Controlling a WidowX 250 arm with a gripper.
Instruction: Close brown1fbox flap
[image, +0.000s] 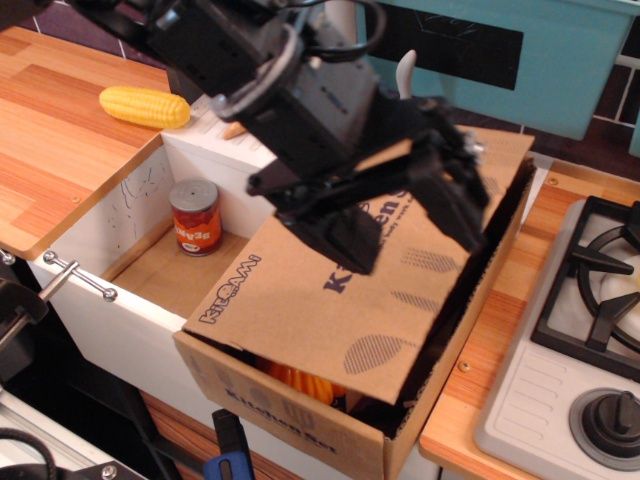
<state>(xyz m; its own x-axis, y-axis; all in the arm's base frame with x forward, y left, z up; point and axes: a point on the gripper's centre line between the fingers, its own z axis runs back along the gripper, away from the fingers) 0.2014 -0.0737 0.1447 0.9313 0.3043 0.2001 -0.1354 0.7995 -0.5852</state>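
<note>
A wooden counter (60, 140) carries a corn cob (144, 106) at ten o'clock, a can (195, 217) sits in the white sink (140, 200), and a stove (590, 330) lies at three o'clock. The brown1fbox (300, 425) stands centre, its flap (340, 310) lying almost shut and hiding nearly everything inside. My arm reaches in from eleven o'clock, my gripper (405, 215) over the flap with both fingers spread apart, holding nothing.

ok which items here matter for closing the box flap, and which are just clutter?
Job:
brown1fbox
flap

Lying about:
corn cob
red can
teal bin
stove burner
</note>
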